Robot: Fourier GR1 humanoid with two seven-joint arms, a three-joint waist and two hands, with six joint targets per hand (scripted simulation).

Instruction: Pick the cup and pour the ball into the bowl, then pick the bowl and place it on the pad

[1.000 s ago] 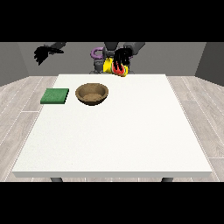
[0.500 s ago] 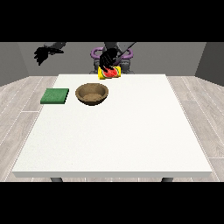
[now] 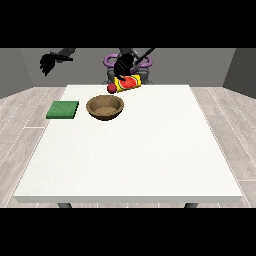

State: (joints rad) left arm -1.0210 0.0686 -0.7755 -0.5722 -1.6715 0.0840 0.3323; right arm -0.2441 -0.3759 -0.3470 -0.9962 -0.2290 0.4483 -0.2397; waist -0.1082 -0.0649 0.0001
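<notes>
A yellow cup [image 3: 128, 83] with a red patch is tipped on its side in the air above the table's far edge. The hand nearer the view's right [image 3: 122, 66] is curled round the cup from above. A small red ball [image 3: 111, 88] is in the air just left of the cup's mouth, above the far rim of the brown wooden bowl [image 3: 105, 107]. The bowl stands on the table left of centre. A green pad [image 3: 63, 109] lies flat left of the bowl. The hand at the view's left [image 3: 48, 62] hangs raised beyond the table's far left corner, holding nothing.
The white table [image 3: 145, 150] stretches wide towards the camera and to the right of the bowl. The robot's body [image 3: 129, 60] stands behind the far edge. Grey floor surrounds the table.
The hand with the cup has moved left towards the bowl and tipped the cup over. The red ball has come out of the cup's mouth. The other hand has stayed raised.
</notes>
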